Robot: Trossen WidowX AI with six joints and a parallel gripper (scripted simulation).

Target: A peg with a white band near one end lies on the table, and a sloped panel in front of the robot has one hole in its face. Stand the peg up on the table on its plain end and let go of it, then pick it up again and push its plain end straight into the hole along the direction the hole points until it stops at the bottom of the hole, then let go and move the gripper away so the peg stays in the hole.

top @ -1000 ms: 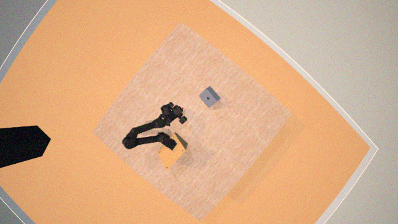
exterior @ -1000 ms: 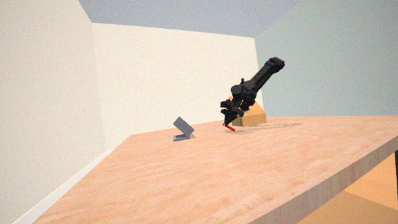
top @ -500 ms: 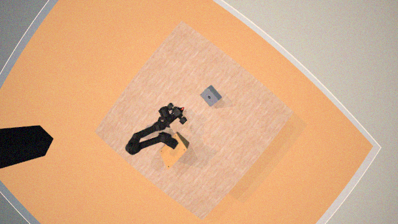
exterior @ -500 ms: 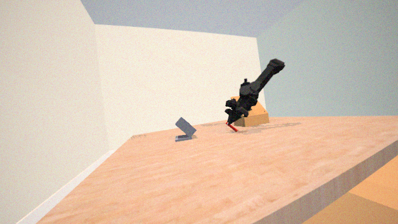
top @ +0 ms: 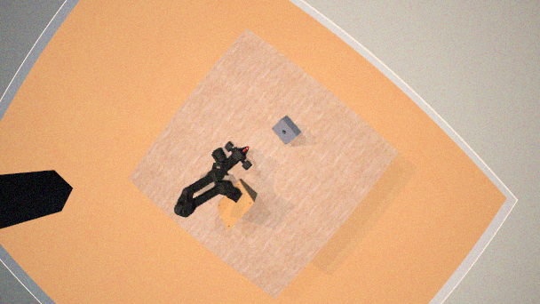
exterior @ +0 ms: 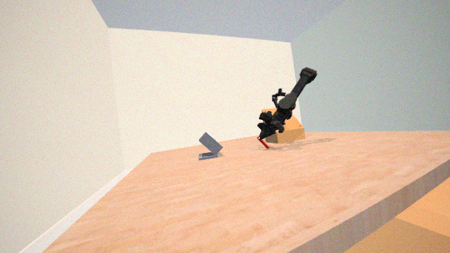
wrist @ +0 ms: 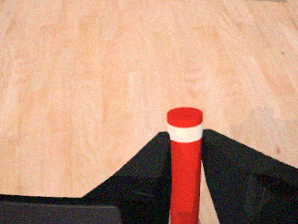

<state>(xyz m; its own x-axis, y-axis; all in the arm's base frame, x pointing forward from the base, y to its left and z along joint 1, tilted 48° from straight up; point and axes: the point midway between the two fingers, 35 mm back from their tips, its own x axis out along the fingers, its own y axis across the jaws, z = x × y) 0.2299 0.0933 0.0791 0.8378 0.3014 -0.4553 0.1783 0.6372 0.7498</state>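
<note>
The red peg [top: 246,149] [exterior: 263,143] [wrist: 185,165] is held tilted. Its white-banded end is up at the fingertips and its plain end points down at a slant; I cannot tell whether that end touches the table. My gripper [exterior: 260,137] [wrist: 184,140] is shut on the peg near the white band. The grey sloped panel [top: 280,126] [exterior: 211,143] stands apart from the gripper, up and to the right of it in the top view and to its left in the exterior view. Its dark hole [top: 284,132] shows in the top view; the wrist view does not show the hole.
An orange sloped block [top: 234,213] [exterior: 286,135] stands beside and partly beneath the arm in the top view, and behind the gripper in the exterior view. The wooden table [top: 249,67] [exterior: 178,192] lies under everything, with its edge in the foreground of the exterior view.
</note>
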